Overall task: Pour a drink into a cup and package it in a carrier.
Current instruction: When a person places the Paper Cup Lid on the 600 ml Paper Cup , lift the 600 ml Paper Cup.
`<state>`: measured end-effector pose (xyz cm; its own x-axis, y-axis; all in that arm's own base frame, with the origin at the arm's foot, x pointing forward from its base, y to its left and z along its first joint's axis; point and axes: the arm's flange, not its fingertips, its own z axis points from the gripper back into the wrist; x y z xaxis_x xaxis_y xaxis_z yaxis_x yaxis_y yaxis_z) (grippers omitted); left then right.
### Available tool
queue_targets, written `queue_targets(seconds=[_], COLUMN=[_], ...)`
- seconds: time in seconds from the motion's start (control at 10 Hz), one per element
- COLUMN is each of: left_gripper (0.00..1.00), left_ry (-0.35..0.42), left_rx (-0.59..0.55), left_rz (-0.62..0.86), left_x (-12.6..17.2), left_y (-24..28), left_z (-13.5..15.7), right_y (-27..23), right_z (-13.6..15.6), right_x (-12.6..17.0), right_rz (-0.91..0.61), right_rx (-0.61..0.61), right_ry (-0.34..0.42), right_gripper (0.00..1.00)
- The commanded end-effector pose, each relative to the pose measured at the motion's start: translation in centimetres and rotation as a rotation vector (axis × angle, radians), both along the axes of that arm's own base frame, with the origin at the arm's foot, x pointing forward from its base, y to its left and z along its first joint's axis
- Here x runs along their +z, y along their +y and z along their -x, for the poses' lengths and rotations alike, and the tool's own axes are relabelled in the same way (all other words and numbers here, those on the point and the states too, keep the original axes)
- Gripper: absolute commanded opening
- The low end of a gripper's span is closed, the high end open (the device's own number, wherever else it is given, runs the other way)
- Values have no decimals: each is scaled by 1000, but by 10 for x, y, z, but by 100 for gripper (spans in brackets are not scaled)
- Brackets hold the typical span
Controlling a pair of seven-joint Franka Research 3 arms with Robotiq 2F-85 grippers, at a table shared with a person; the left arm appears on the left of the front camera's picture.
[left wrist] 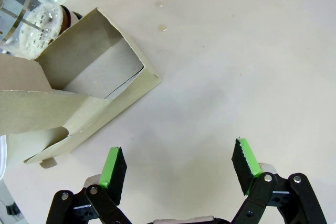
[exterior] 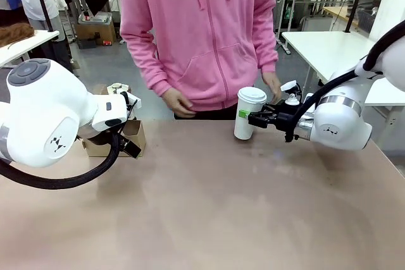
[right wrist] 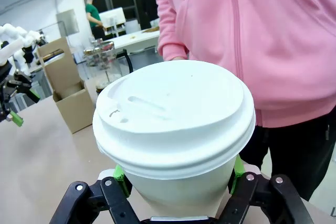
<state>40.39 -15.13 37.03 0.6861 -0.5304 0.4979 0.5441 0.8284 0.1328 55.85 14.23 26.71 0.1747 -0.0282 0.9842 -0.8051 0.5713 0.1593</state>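
Front view has the right gripper [exterior: 250, 117] clamped across the middle of the cup [exterior: 243, 131], which stands upright on the table [exterior: 202, 207] near its far edge, just in front of a person in a pink hoodie; the lid [exterior: 252, 95] is fitted, so I judge the pouring done and the packaging left to do; a side grip below the lid keeps the cup level and leaves its base free to go down into a slot; one hand of the person [exterior: 273, 86] hangs close behind the cup, apart from it, perhaps ready to steady it.

Right wrist view shows the green pads [right wrist: 119, 174] pressing the cup wall from both sides, under the lid's rim.

The carrier [exterior: 134, 136] sits well apart from the cup, on the robot's left, with the left gripper [exterior: 130, 145] close beside it; in the left wrist view its jaws stand wide with nothing between them, over bare table just beside the carrier's open compartment, probably waiting to hold the cardboard steady; the glass jug [left wrist: 21, 3] stands right behind the carrier, the drink [left wrist: 67, 17] dark under foam.

No writing can be read; cup and lid are plain white, the lid bearing only moulded shapes; the carrier is unprinted brown cardboard; a small black emblem [exterior: 58, 145] on the arm joint is too small to read.
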Motion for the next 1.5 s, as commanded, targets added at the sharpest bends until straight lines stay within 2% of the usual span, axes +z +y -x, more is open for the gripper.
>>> queue_targets(seconds=[0.0,0.7,1.1,1.4], left_gripper=[100,100,100,100], left_ry=[0,0,0,0], left_rx=[-1,-1,-1,-1], left_rz=[2,2,2,2], left_x=[0,0,0,0], left_y=[0,0,0,0], left_z=[0,0,0,0], right_y=[3,0,-23,-34], right_z=[-1,0,38,82], right_x=[5,0,137,215], right_rz=[-11,0,21,63], right_rx=[-15,1,57,102], right_ry=[-6,0,-52,-45], right_gripper=[80,80,80,80])
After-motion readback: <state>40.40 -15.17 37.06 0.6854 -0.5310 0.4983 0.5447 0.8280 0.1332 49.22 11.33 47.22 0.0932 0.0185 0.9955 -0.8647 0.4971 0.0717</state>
